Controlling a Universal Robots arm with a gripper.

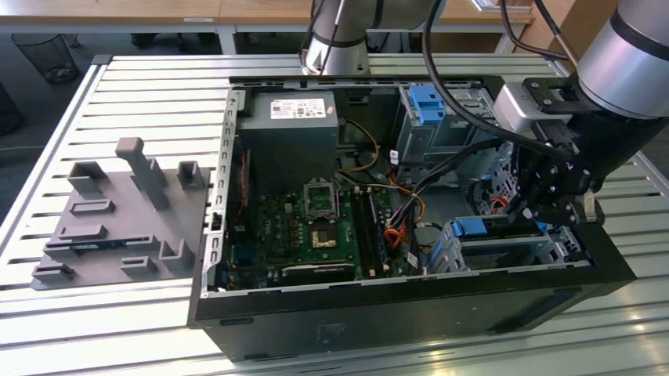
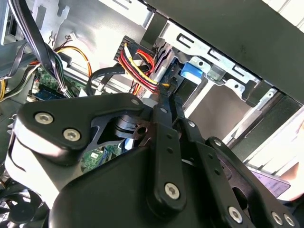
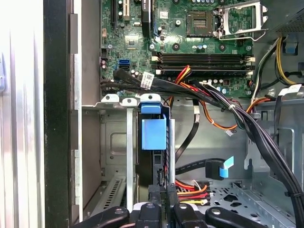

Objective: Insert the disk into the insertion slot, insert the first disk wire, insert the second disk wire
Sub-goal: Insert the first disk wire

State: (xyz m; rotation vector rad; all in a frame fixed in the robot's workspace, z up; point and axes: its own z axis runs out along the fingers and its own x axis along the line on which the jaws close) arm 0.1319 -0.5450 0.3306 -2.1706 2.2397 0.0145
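The disk (image 3: 154, 130) sits in the insertion slot (image 3: 114, 142), its blue carrier (image 1: 472, 228) showing at the cage's mouth near the case's front right corner in the exterior view. The slot (image 1: 512, 251) is a silver perforated cage. My gripper (image 1: 535, 223) reaches down into the case just behind the disk. In both wrist views my gripper (image 3: 161, 199) stands narrowly shut at the end of a red, yellow and black disk wire (image 3: 192, 191), right at the disk's rear edge. The same wire bundle (image 2: 140, 66) runs up from my gripper (image 2: 165, 92).
A black cable with a light-blue tab (image 3: 219, 168) lies loose beside the cage. The motherboard (image 1: 313, 227), power supply (image 1: 293, 133) and a taller bay with a blue bracket (image 1: 424, 106) fill the case. A grey fixture plate (image 1: 115, 227) lies at the exterior view's left.
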